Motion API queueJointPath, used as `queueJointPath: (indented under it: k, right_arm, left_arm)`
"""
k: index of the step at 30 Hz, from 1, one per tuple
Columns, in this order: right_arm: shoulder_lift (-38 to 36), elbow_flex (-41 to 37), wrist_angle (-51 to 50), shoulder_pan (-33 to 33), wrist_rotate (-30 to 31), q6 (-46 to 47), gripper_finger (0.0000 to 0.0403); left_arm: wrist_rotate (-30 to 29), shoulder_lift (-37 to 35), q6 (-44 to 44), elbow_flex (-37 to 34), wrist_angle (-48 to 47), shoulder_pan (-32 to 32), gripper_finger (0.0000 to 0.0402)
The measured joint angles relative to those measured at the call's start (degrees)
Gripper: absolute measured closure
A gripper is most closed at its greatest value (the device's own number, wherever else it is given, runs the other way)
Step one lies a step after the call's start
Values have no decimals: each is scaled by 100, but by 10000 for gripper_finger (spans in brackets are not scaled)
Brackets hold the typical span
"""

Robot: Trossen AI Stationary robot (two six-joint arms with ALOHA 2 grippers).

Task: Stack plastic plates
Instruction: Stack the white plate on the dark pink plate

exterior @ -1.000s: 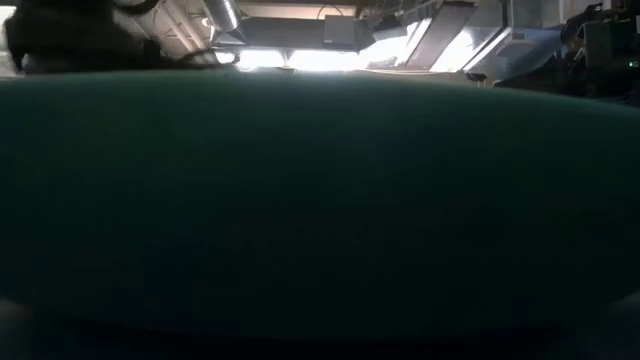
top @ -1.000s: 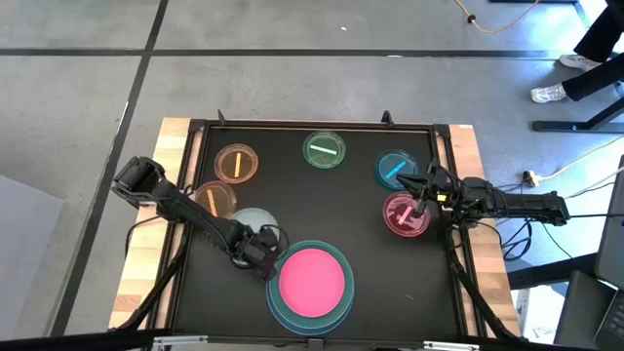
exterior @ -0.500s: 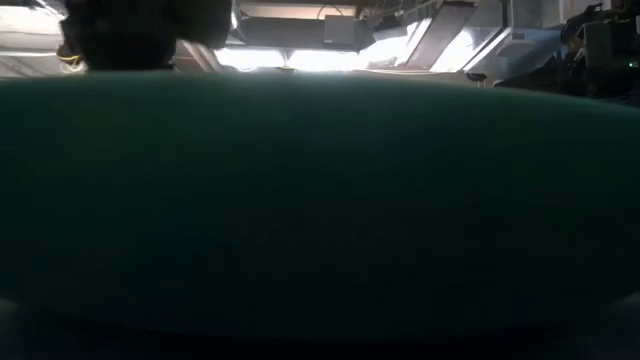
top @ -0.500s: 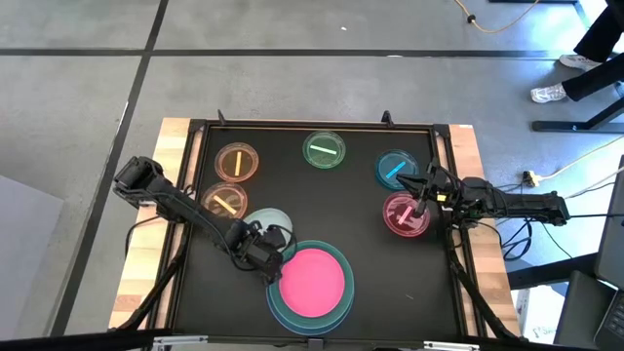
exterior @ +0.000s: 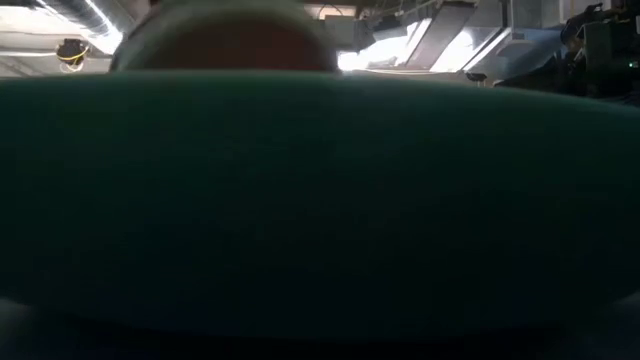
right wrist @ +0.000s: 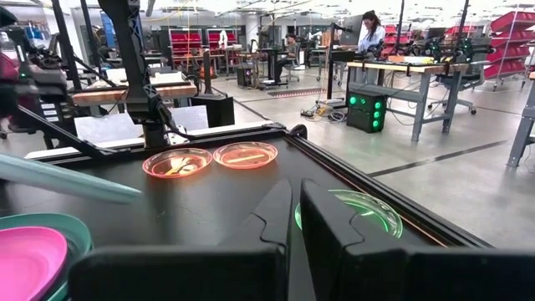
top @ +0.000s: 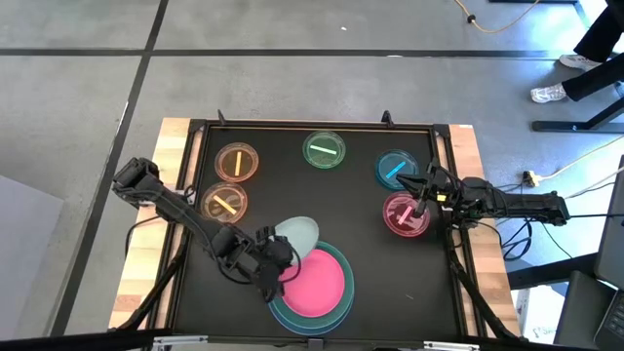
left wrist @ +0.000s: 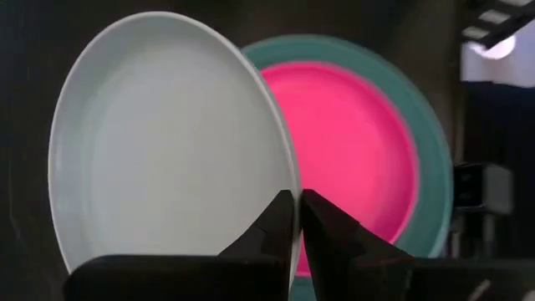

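One pale mint plate [top: 296, 234] is off the table, pinched at its rim by the left gripper [top: 274, 255], whose fingers are closed tight on the edge in the left wrist view, with the plate tilted and overlapping the far edge of the stack. That stack is the pink plate [top: 314, 281] nested in a larger teal-green one [top: 336, 314], and the edge grip seems chosen so the mint plate can be lowered flat onto the pink without the fingers getting trapped underneath. Farther out, two small orange plates [top: 235, 162] lie on the left of the black mat [top: 361, 210], a small green plate [top: 324, 150] at the far middle, and a small blue one [top: 393, 169] to the right. The right gripper [top: 421, 202] waits over the small pink plate [top: 403, 215], fingers nearly together and apparently holding nothing.
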Motion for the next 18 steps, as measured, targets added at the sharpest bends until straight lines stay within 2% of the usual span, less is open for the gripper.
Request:
queueJointPath:
  k: [4,8,18]
  right_arm:
    - [1,0,-52,0,0,0,378]
    - [0,0,-51,1,0,0,378]
    - [0,0,-45,0,0,0,378]
  left_arm:
    - [-121,0,265,213,82,-135,382]
    - [-107,-2,676,221,595,-235,382]
    - [210,35,1420,221,1654,-393,382]
